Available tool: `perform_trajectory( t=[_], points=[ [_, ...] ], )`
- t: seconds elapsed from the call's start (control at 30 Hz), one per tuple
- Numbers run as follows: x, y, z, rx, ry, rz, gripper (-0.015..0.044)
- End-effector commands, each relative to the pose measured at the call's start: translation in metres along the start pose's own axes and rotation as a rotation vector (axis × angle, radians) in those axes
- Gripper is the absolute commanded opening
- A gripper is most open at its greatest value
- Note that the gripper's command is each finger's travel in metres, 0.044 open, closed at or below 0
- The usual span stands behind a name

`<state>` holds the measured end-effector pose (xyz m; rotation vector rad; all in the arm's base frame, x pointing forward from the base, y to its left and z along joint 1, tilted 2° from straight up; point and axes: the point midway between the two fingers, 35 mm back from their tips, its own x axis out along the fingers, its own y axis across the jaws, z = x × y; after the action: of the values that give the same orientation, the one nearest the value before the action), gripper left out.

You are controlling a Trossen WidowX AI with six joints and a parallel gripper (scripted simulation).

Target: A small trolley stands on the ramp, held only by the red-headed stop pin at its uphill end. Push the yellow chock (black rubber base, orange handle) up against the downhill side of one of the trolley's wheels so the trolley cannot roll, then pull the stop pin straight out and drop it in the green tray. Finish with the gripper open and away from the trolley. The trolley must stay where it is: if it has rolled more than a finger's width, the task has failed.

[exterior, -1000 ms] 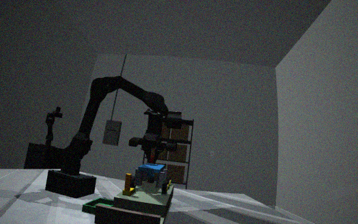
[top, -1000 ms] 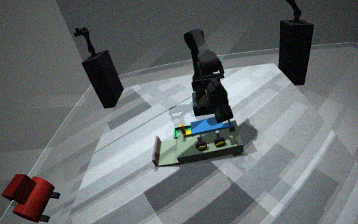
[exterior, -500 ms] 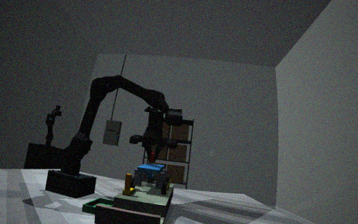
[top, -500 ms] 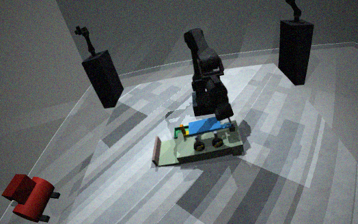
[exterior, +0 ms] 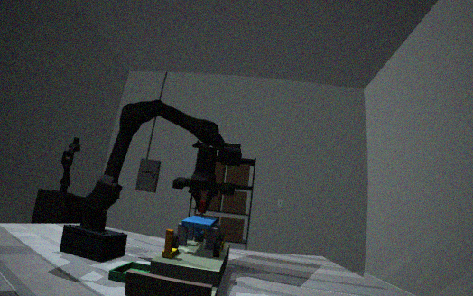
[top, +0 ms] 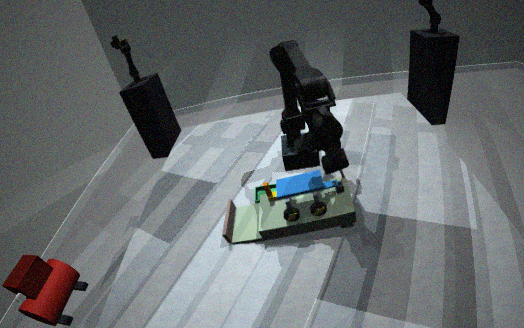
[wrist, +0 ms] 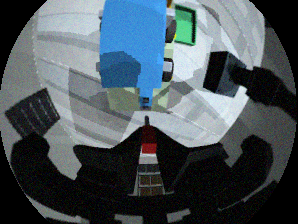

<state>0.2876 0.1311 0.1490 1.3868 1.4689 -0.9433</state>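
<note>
My gripper (exterior: 202,208) (wrist: 147,129) is shut on the red-headed stop pin (wrist: 149,148), with the thin dark shaft pointing down. It hangs above the uphill end of the trolley, and the shaft's tip looks clear of the ramp. The blue-topped trolley (top: 300,184) (exterior: 199,220) (wrist: 132,30) stands on the pale green ramp (top: 345,206) (exterior: 187,262) (wrist: 119,102). The chock's orange handle (top: 266,189) (exterior: 169,240) stands upright at the trolley's downhill end, on the tray side, by a wheel. Whether the chock touches the wheel is hard to tell. The green tray (top: 257,194) (exterior: 118,271) (wrist: 194,26) lies beside the ramp, partly hidden.
A brown end board (top: 229,221) (exterior: 169,283) stands at the ramp's downhill end. The arm's black base (top: 300,152) (exterior: 92,243) (wrist: 220,72) is on the tray's side of the ramp. A red cylinder and box (top: 52,290) lie far off. Shelves and pedestals stand in the background.
</note>
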Motion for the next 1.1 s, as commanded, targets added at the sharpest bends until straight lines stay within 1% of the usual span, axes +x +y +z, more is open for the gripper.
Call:
perform_trajectory(
  t=[0.0,0.27,1.07],
  points=[
    [-0.001,0.002,-0.008,0.002,0.002,0.007,0.0000],
    [0.000,-0.002,-0.015,0.002,0.002,0.007,0.0000],
    [0.003,-0.082,-0.014,0.004,0.003,0.001,0.0000]
  ],
)
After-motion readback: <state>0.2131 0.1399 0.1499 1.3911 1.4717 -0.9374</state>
